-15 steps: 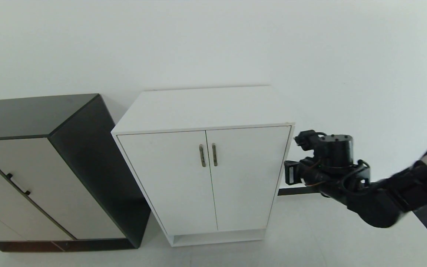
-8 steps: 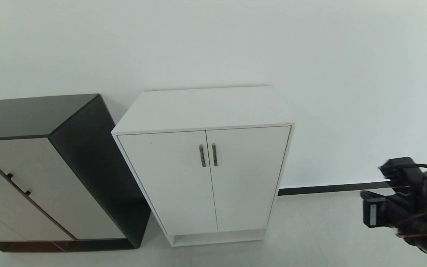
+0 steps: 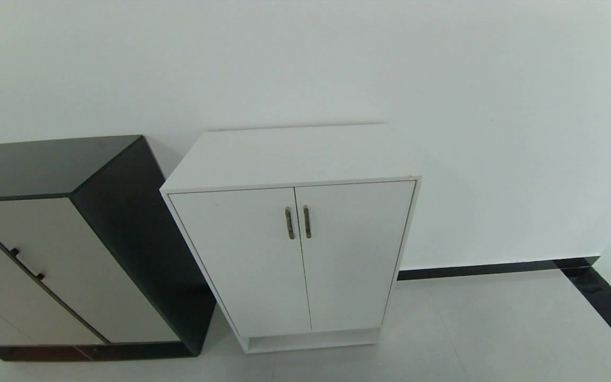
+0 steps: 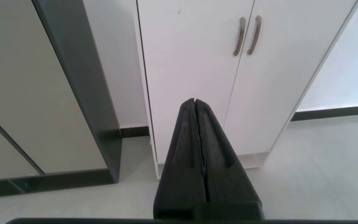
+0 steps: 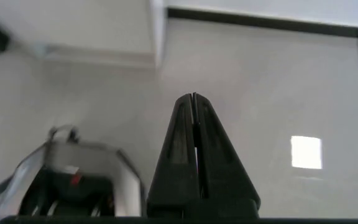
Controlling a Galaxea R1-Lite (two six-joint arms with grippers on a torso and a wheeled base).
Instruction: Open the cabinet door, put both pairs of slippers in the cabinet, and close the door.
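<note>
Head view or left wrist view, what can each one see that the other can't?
The head view adds the top of the white cabinet and the wall behind it. The left wrist view adds the left gripper, jaws shut together. Both share the cabinet's two closed doors, their handles and the dark cabinet beside it.

The head view looks forward and down from high up at the white cabinet [image 3: 252,260], centred in frame, with the dark cabinet [image 3: 120,233] at left. The left wrist view faces the same two cabinets from lower and closer, past the left gripper [image 4: 195,101]. The right wrist view looks down close at the floor [image 5: 278,93] and black skirting [image 5: 260,21], which also appear at the head view's lower right.
</note>
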